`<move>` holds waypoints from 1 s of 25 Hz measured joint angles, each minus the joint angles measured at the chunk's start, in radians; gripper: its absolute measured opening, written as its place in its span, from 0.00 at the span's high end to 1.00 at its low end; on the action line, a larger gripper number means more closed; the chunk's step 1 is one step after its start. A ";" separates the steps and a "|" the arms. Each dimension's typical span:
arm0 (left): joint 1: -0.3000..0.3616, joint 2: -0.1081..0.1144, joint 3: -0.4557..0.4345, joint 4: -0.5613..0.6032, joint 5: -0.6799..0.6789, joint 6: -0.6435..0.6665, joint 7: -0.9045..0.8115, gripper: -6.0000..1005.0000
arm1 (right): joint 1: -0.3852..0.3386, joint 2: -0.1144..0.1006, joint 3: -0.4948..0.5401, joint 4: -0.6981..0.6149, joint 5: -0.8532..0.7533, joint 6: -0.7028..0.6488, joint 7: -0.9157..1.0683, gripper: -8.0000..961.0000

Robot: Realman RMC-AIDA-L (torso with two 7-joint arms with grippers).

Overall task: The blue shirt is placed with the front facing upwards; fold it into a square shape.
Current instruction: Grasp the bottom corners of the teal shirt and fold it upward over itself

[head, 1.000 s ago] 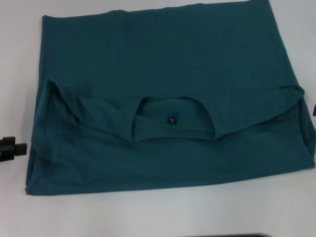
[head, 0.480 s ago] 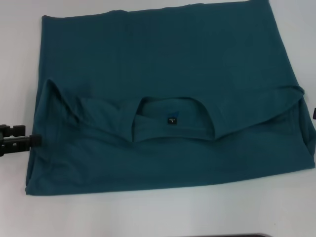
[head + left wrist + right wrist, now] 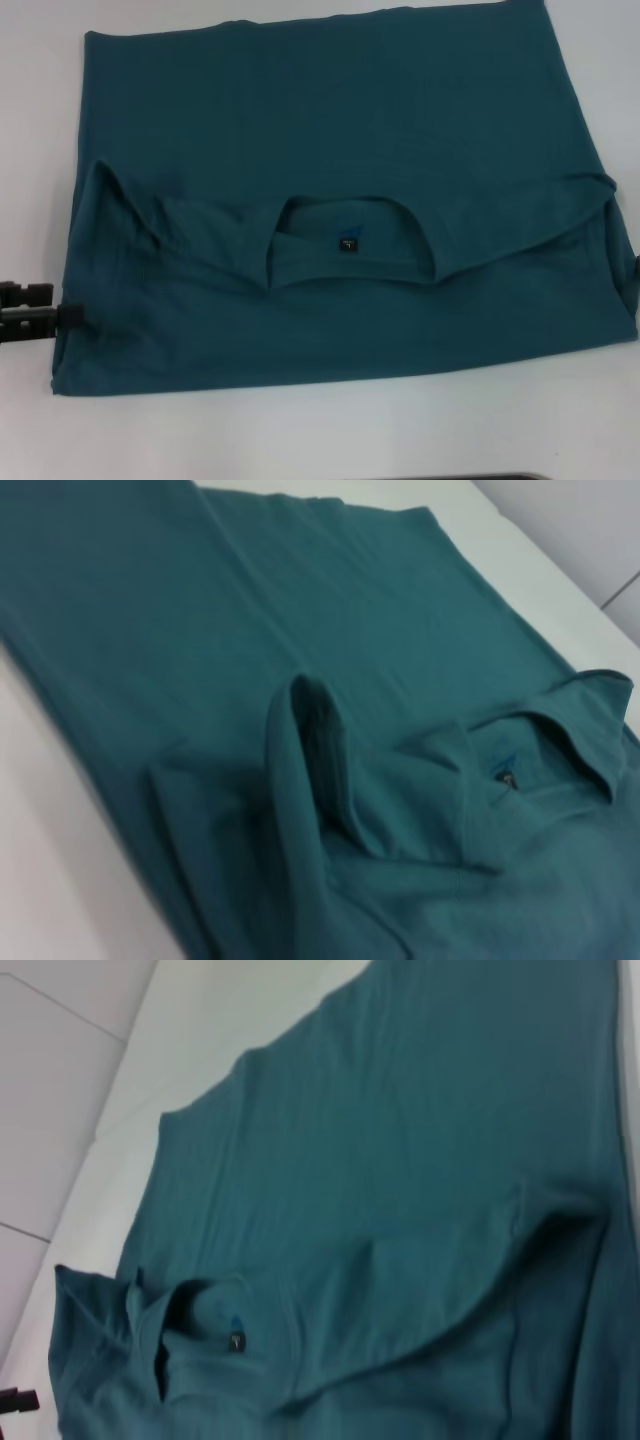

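The blue shirt (image 3: pixel 330 150) lies flat on the white table (image 3: pixel 300 430), collar (image 3: pixel 350 275) toward the near side and hem at the far side. Both sleeves are folded inward over the body, and a small black neck label (image 3: pixel 347 242) shows inside the collar. My left gripper (image 3: pixel 62 305) sits low at the shirt's near-left edge, touching or just beside the cloth. Only a dark sliver of the right gripper (image 3: pixel 637 264) shows, at the shirt's right edge. The left wrist view shows a raised sleeve fold (image 3: pixel 310 750) and the collar (image 3: pixel 560 730). In the right wrist view the left gripper (image 3: pixel 15 1398) appears far off.
Bare white table surrounds the shirt on the near side and the left (image 3: pixel 40 150). A dark object's edge (image 3: pixel 450 477) shows at the near table edge. A pale wall (image 3: pixel 50 1080) stands beyond the table.
The left gripper came in from the left edge to the shirt's near-left side, then shifted slightly nearer. The dark sliver at the right edge moved a little toward the near side.
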 joint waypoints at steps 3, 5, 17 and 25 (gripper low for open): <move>0.004 0.003 -0.001 0.000 0.004 0.000 -0.001 0.26 | -0.001 0.006 -0.005 0.006 -0.017 -0.002 -0.001 0.26; 0.004 0.003 -0.002 0.000 0.007 -0.002 -0.001 0.26 | 0.000 0.009 -0.006 0.013 -0.025 -0.002 -0.005 0.26; 0.004 0.004 0.000 0.012 0.010 -0.014 0.007 0.27 | 0.012 0.013 -0.005 0.058 -0.073 0.002 -0.024 0.26; 0.002 0.004 0.000 0.018 0.010 -0.022 0.009 0.26 | 0.005 0.016 -0.004 0.059 -0.081 -0.001 -0.026 0.26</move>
